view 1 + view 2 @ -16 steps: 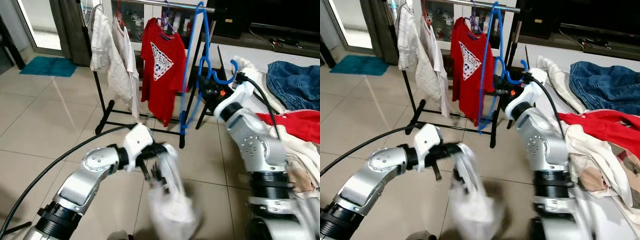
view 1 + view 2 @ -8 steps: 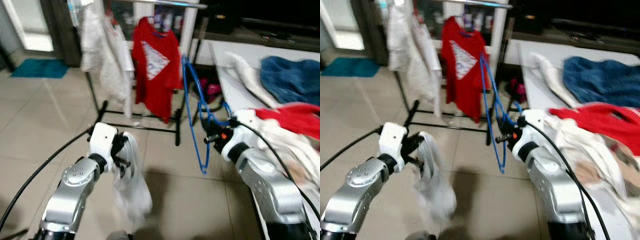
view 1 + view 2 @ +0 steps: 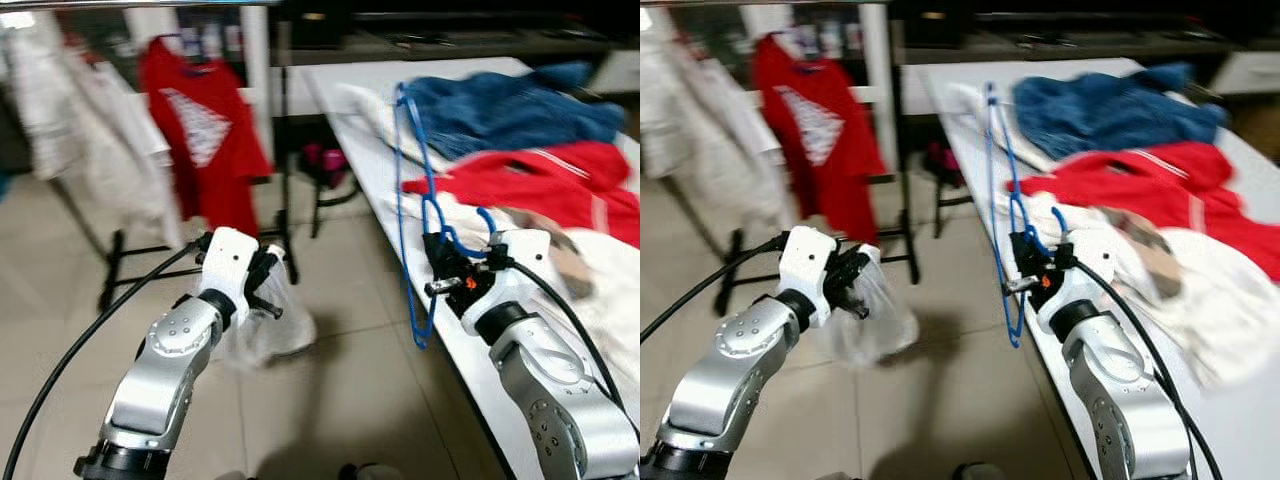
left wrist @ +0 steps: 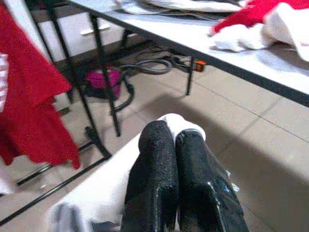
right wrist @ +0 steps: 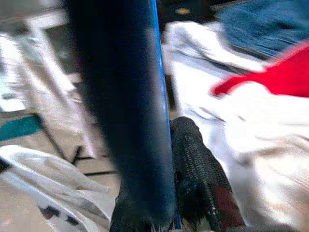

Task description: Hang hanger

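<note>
A blue wire hanger (image 3: 401, 180) stands upright in front of the table's edge, and my right gripper (image 3: 440, 272) is shut on it near the hook. The right wrist view has the hanger (image 5: 125, 96) blurred and very close beside one black finger (image 5: 198, 169). My left gripper (image 3: 264, 287) is shut on a white garment (image 3: 265, 335) that hangs down in a bunch toward the tiled floor. In the left wrist view the two fingers (image 4: 154, 183) are pressed together on that white cloth (image 4: 104, 186). The clothes rack (image 3: 283, 190) stands at the left and is blurred.
A red T-shirt (image 3: 195, 130) and white shirts (image 3: 60, 130) hang on the rack. The white table (image 3: 365, 165) on the right carries blue jeans (image 3: 500, 110), a red garment (image 3: 530, 175) and white clothes (image 3: 600, 270). Tiled floor lies between rack and table.
The camera has swung right, so the rack slid left and the table came to the middle. My right gripper brought the hanger down and away from the rail. The left gripper moved the white garment to the left.
</note>
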Tool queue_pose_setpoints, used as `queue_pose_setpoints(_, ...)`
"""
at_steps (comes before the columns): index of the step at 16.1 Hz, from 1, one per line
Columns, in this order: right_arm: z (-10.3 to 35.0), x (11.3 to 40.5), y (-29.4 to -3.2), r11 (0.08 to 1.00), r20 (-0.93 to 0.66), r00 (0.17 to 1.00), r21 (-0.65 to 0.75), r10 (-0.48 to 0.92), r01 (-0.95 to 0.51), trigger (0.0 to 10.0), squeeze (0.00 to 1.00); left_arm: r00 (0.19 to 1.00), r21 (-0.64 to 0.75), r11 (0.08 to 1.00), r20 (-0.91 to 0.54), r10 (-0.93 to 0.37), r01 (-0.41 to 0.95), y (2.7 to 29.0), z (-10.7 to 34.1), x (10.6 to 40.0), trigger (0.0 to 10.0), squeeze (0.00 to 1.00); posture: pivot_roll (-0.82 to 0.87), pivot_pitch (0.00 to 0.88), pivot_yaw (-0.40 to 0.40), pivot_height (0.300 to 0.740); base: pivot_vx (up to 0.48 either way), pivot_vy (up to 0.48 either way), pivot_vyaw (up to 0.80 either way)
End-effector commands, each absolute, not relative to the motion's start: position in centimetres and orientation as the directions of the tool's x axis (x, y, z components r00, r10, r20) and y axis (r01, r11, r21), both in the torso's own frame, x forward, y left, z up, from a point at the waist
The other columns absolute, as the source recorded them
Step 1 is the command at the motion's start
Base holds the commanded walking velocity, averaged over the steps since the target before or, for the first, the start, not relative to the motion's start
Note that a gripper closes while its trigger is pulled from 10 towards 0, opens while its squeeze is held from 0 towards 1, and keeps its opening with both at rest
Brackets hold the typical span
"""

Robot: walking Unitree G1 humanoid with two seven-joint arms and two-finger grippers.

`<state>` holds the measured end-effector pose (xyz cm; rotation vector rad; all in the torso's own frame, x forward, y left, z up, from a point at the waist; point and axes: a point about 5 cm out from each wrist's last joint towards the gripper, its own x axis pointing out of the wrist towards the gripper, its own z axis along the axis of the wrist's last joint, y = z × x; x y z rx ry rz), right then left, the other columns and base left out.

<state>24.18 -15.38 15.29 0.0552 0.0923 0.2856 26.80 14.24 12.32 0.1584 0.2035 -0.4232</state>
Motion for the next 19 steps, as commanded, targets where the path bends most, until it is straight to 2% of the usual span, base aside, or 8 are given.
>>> queue_pose_setpoints(1,15.3,24.2,-15.8,0.976,-0.108,0.970,0.014,0.219,-0.219,10.0,0.00,0.896,0.138,0.897,-0.225,-0.384,0.419,14.2,12.3,26.3,10.0,0.00,-0.02,0.000,-0.020,0.740,0.000,0.000,-0.80)
queue_pose_setpoints(2,15.2,24.2,-16.0,0.979,-0.115,0.973,-0.003,0.200,-0.202,10.0,0.00,0.897,0.148,0.897,-0.228,-0.378,0.416,14.3,12.2,26.2,10.0,0.00,-0.02,0.000,-0.029,0.740,0.000,0.000,-0.76)
queue_pose_setpoints(3,15.3,24.4,-16.2,0.988,-0.114,0.982,0.032,0.153,-0.150,10.0,0.00,0.898,0.154,0.896,-0.223,-0.379,0.416,14.0,12.3,26.2,10.0,0.00,-0.02,0.000,-0.040,0.740,0.000,0.000,-0.76)
queue_pose_setpoints(5,15.8,24.5,-15.8,0.987,-0.084,0.985,0.073,0.149,-0.143,10.0,0.00,0.895,0.156,0.890,-0.211,-0.394,0.429,13.4,12.7,26.6,10.0,0.00,-0.02,0.000,-0.040,0.740,0.000,0.000,-0.78)
queue_pose_setpoints(11,15.2,24.2,-14.6,0.972,-0.141,0.967,0.134,0.213,-0.195,10.0,0.00,0.886,0.201,0.871,-0.235,-0.401,0.448,13.4,12.6,26.5,10.0,0.00,0.00,0.000,-0.023,0.740,0.000,0.000,-0.67)
queue_pose_setpoints(13,15.8,24.0,-14.5,0.970,-0.092,0.969,0.108,0.228,-0.218,10.0,0.00,0.884,0.197,0.871,-0.234,-0.405,0.451,13.3,12.6,26.5,10.0,0.00,-0.02,0.000,-0.018,0.740,0.000,0.000,0.00)
queue_pose_setpoints(16,16.8,23.7,-13.9,0.956,-0.033,0.959,0.093,0.282,-0.278,10.0,0.00,0.874,0.194,0.860,-0.231,-0.428,0.473,12.9,12.5,26.9,10.0,0.00,-0.03,0.000,-0.015,0.740,0.000,0.000,-0.78)
queue_pose_setpoints(19,16.6,23.3,-14.0,0.961,-0.035,0.963,0.091,0.266,-0.262,10.0,0.00,0.870,0.188,0.858,-0.235,-0.434,0.478,12.5,12.4,26.7,10.0,0.00,-0.03,0.000,-0.003,0.740,0.000,0.000,-0.79)
